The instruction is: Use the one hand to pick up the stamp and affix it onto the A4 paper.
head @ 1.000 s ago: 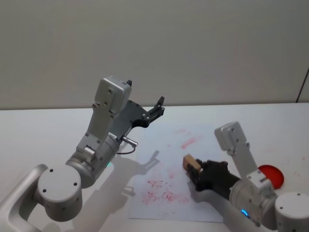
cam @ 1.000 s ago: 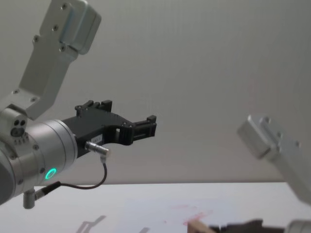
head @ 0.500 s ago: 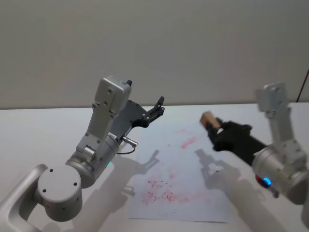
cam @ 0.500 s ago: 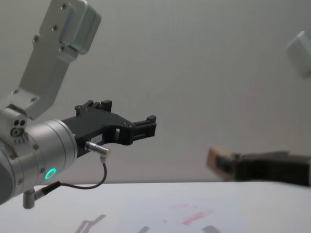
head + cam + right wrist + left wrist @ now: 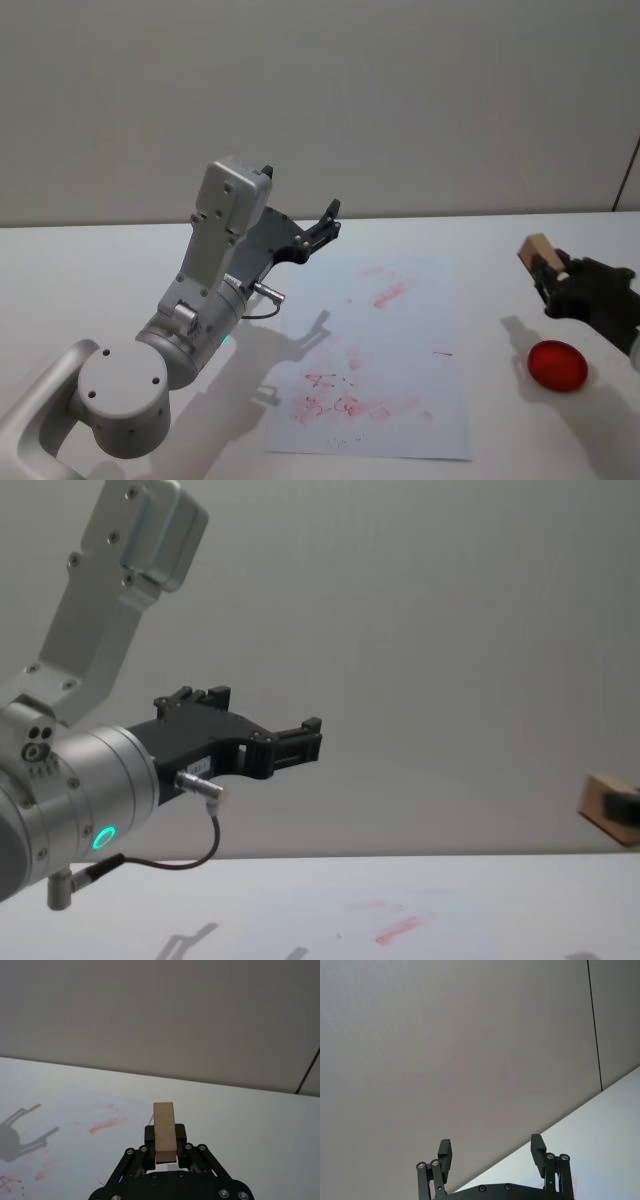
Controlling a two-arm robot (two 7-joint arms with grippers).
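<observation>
Wooden stamp [image 5: 164,1131] sits pinched in my right end effector [image 5: 556,282], up in the air beside the A4 paper [image 5: 380,360], over the red pad [image 5: 557,365]. My left end effector [image 5: 491,1155] hangs spread.

This looked like a robot test room or lab, not a home. A plain white table [image 5: 90,260] filled the near part of the head view, and a bare grey wall [image 5: 400,100] stood behind it at 12 o'clock with nothing hung on it. A thin dark line [image 5: 594,1025] ran down the wall, like a join between two panels. On the table lay a white sheet of paper [image 5: 400,400] with red ink marks, and at 4 o'clock sat a round red ink pad [image 5: 557,365]. Two big silver robot arms [image 5: 215,270] worked over the table.
</observation>
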